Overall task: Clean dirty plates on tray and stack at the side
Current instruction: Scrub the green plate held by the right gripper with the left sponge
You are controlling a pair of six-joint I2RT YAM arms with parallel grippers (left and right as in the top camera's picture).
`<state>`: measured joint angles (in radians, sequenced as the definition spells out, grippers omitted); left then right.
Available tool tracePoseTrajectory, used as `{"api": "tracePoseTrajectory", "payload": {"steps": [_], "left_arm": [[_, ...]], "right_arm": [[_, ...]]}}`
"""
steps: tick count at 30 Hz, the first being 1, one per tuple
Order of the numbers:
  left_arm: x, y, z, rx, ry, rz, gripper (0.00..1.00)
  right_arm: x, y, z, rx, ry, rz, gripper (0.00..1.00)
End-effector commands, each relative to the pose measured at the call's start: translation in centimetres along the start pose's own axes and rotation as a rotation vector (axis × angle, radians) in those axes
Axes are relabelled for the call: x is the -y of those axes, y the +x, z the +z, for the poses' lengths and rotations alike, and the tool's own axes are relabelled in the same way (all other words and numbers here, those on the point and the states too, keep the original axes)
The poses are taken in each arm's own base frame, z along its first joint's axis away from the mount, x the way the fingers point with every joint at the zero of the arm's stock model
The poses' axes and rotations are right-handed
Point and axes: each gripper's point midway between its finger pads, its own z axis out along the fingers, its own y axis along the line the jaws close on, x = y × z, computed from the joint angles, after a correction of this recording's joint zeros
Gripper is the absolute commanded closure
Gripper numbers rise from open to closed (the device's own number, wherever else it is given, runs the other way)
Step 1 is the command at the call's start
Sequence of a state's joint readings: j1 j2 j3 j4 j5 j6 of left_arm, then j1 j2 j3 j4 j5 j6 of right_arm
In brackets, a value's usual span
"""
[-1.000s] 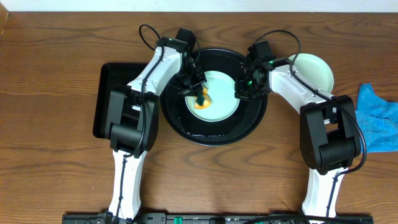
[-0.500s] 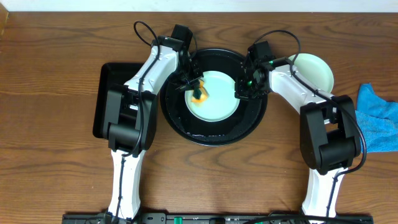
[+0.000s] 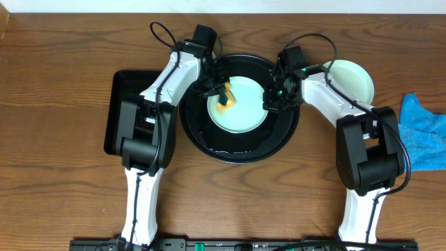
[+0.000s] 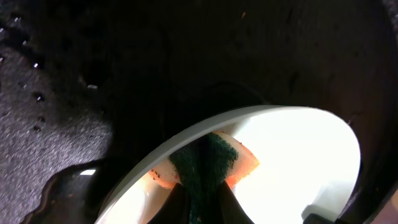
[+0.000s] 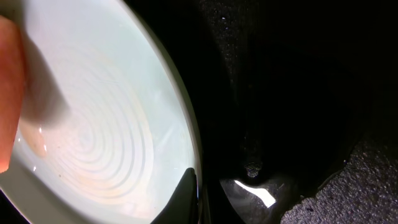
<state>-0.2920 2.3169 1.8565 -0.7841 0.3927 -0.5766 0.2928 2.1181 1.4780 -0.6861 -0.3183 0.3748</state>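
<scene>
Left gripper point(image 3: 221, 93) clenches an orange-green sponge point(image 3: 225, 100) on the mint plate point(image 3: 242, 115) in the tray point(image 3: 237, 152); right gripper point(image 3: 269, 104) seemingly pinches its rim.

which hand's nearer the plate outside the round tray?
Right. The right hand sits just left of that plate, at the tray's right side; the left hand is farther left, across the tray.

Overhead: the right arm point(image 3: 334, 101) covers part of the pale plate point(image 3: 357, 78); whether others lie beneath it cannot be told. The blue cloth point(image 3: 424, 132) is cut by the right edge.

Right wrist view: the mint plate point(image 5: 93, 143) runs off left and bottom. The sponge point(image 5: 7, 93) is only an orange blur.
</scene>
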Motion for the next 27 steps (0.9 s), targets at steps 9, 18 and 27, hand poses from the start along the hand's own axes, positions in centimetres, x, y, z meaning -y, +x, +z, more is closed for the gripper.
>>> {"api": "tracePoseTrajectory", "payload": {"steps": [9, 18, 27], "left_arm": [[1.1, -0.2, 1.0, 0.05, 0.0, 0.042, 0.92], [2.2, -0.6, 1.4, 0.076, 0.03, 0.068, 0.92], [10.1, 1.8, -2.4, -0.097, 0.468, 0.187, 0.93]], "right_arm": [[0.4, 0.2, 0.0, -0.006, 0.011, -0.006, 0.99], [0.4, 0.2, 0.0, -0.006, 0.011, -0.006, 0.99], [0.4, 0.2, 0.0, -0.005, 0.011, -0.006, 0.99]]}}
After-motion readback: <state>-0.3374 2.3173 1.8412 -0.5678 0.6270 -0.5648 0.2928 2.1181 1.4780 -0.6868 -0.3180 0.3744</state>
